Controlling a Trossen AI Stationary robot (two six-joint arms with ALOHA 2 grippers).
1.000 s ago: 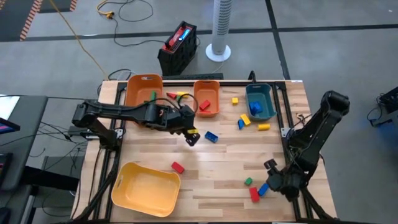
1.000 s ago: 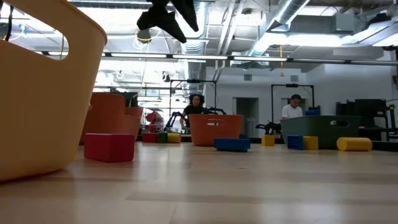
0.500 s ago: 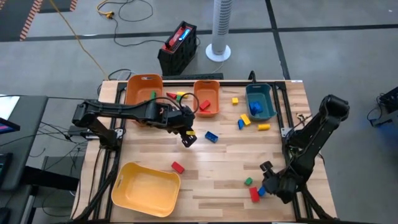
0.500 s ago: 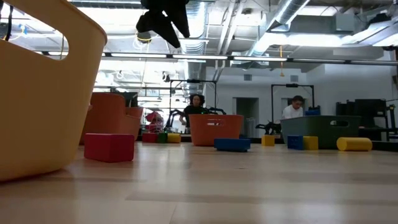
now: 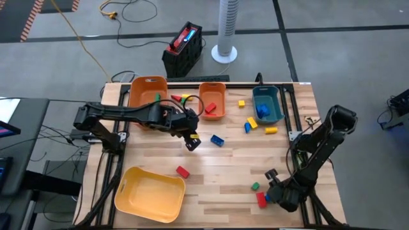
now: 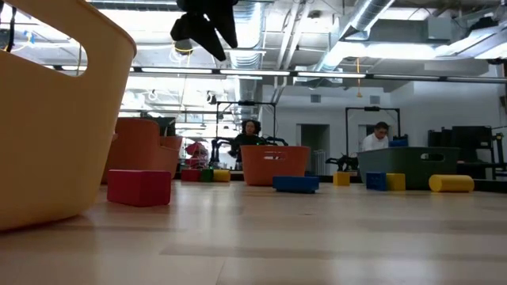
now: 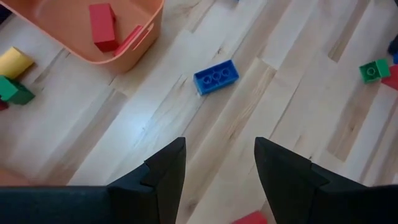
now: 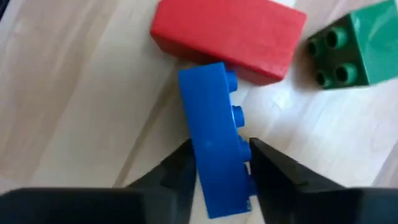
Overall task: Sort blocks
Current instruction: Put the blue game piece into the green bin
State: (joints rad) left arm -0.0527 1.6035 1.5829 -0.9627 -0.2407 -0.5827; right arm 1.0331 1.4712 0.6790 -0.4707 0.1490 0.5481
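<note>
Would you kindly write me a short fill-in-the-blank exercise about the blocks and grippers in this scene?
1. The right gripper has its fingers on either side of a ____ block.
2. That block touches a ____ block lying on the table.
3. The left gripper is open and holds ____.
4. The orange bin in the left wrist view contains a ____ block.

Missing words: blue; red; nothing; red

The counter (image 5: 223, 163) is pale, smooth wood planking with a soft sheen. The blue brick (image 8: 214, 140) and red block (image 8: 230, 34) are glossy moulded plastic; the orange bin (image 7: 134, 40) looks matt plastic.
</note>
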